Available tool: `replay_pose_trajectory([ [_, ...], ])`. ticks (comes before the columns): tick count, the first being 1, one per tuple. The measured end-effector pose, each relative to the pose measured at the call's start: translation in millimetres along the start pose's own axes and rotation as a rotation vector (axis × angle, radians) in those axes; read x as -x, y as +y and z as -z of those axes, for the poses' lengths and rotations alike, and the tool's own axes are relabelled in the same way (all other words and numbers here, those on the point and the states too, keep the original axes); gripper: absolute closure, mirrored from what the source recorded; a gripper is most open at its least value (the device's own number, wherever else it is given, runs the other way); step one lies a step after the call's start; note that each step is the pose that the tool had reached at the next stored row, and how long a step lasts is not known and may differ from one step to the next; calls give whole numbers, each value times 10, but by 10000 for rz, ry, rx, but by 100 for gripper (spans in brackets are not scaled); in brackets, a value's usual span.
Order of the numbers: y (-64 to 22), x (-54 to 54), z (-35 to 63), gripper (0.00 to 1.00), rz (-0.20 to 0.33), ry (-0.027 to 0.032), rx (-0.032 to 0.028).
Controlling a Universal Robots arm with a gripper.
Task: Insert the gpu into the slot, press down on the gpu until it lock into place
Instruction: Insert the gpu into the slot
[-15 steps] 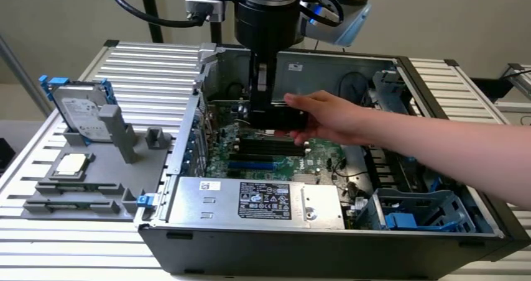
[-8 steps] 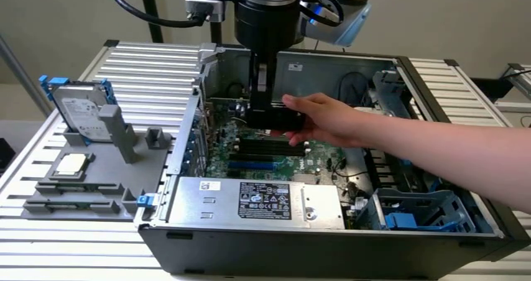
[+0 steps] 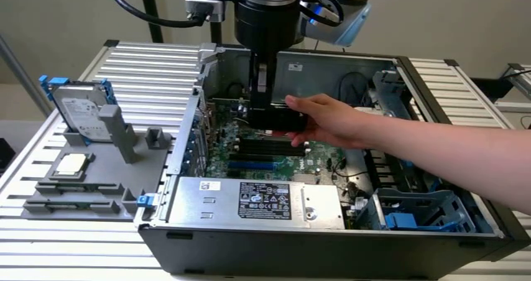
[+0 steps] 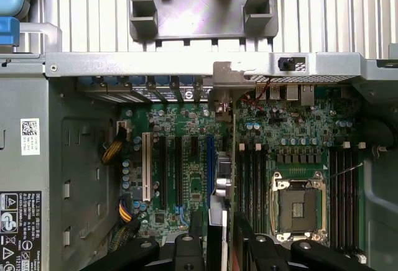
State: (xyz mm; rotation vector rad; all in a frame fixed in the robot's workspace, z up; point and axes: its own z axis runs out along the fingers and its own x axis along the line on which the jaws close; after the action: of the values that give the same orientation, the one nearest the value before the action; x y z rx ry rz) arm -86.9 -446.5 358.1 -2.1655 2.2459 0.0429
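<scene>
The gpu point(image 3: 280, 120), a small black card, hangs above the motherboard inside the open computer case. A person's hand point(image 3: 332, 120) reaches in from the exterior view's right and holds the card by its end. My gripper point(image 3: 263, 110) comes straight down onto the card from above. In the wrist view the gpu point(image 4: 217, 212) stands edge-on inside my gripper point(image 4: 217, 234), which is part shut and grips the card. The blue slot point(image 4: 209, 159) lies on the board right beside the card's edge. The slot point(image 3: 249, 165) also shows beyond the silver power-supply box.
A silver labelled power-supply box point(image 3: 257, 200) fills the case's near side. The black memory sockets point(image 4: 249, 184) and the CPU socket point(image 4: 297, 206) lie next to the slot. A grey fixture point(image 3: 79, 188) and a hard drive point(image 3: 79, 110) sit on the slatted table outside the case.
</scene>
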Motion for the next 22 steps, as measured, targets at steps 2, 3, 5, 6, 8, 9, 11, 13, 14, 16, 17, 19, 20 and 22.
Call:
replay_pose_trajectory([
  [2,0,0,0,67,0,0,0],
  [3,0,0,0,67,0,-1,-1],
  [5,0,0,0,69,0,0,0],
  [6,0,0,0,69,0,-1,0],
  [8,0,0,0,74,-1,-1,-1],
  [9,0,0,0,74,0,-1,0],
  [11,0,0,0,74,0,-1,0],
  [13,0,0,0,74,0,-1,0],
  [14,0,0,0,74,0,0,0],
  [16,0,0,0,74,0,-1,-1],
  [17,0,0,0,74,0,-1,0],
  [19,0,0,0,74,0,0,0],
  [20,0,0,0,74,0,0,0],
  [22,0,0,0,74,0,-1,0],
])
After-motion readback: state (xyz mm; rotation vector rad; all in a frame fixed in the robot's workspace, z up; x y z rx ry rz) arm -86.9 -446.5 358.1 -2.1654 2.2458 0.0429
